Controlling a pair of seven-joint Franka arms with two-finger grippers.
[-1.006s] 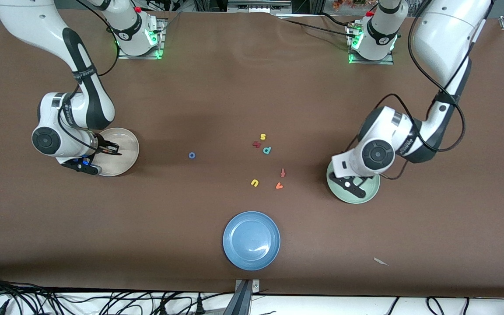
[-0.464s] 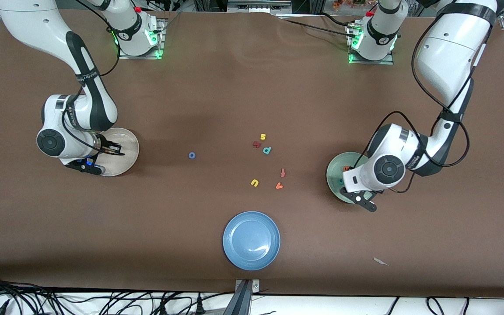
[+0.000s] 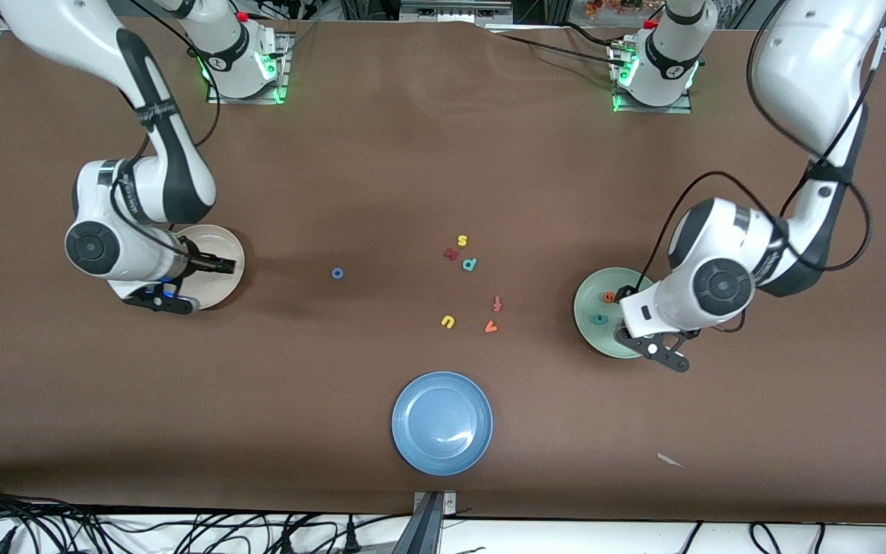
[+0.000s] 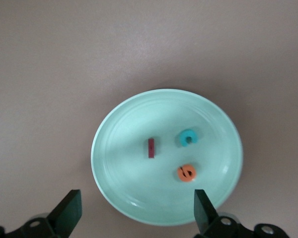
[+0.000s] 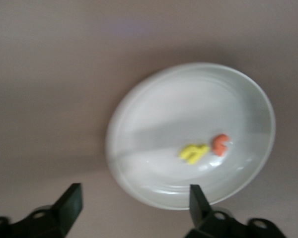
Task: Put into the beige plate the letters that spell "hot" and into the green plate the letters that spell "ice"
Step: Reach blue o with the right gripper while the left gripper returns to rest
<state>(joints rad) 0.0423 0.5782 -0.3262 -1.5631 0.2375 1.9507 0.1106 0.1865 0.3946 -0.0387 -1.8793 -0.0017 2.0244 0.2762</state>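
The green plate [image 4: 114, 188] [image 3: 589, 308] holds the maroon "i" [image 4: 151, 148], the teal "c" [image 4: 187, 138] [image 3: 601, 318] and the orange "e" [image 4: 187, 172] [image 3: 609, 296]. My left gripper [image 4: 136, 215] hangs open over its rim, holding nothing. The beige plate [image 5: 139, 129] [image 3: 231, 273] holds the yellow "h" [image 5: 193, 152] and a blurred orange letter [image 5: 220, 144]. Above that plate's edge my right gripper [image 5: 134, 208] [image 3: 216, 265] is open and holds nothing. The blue "o" [image 3: 338, 273] lies on the bare table between the beige plate and the letter cluster.
Mid-table lie loose letters: yellow "s" [image 3: 462, 241], a maroon one [image 3: 451, 253], a teal one [image 3: 470, 264], an orange one [image 3: 497, 304], yellow "u" [image 3: 448, 322], orange "v" [image 3: 491, 327]. A blue plate [image 3: 442, 422] sits nearer the camera.
Both grippers have gone from shut to open. The left hand has shifted toward the left arm's end of the table, uncovering the green plate's letters. The right hand moved up and sideways.
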